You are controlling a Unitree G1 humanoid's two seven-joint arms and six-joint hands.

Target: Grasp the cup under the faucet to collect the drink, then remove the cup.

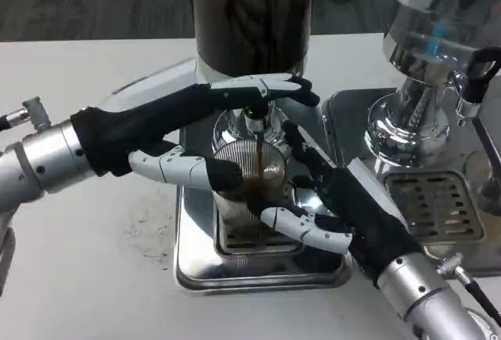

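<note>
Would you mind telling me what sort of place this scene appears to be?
Probably a drinks station in a lab or demo area: a beverage dispenser pours dark liquid from its faucet into a clear cup over a metal drip tray, and a second dispenser stands beside it.

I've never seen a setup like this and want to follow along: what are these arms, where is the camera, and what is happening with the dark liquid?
The camera sits on a humanoid robot's head or chest, looking down at a white table. The robot's left hand reaches over the silver faucet of a dark-filled drink dispenser. Its right hand is at the clear ribbed plastic cup, which stands on the shiny metal drip tray while brown drink streams in. A second chrome dispenser stands to the right.
</note>
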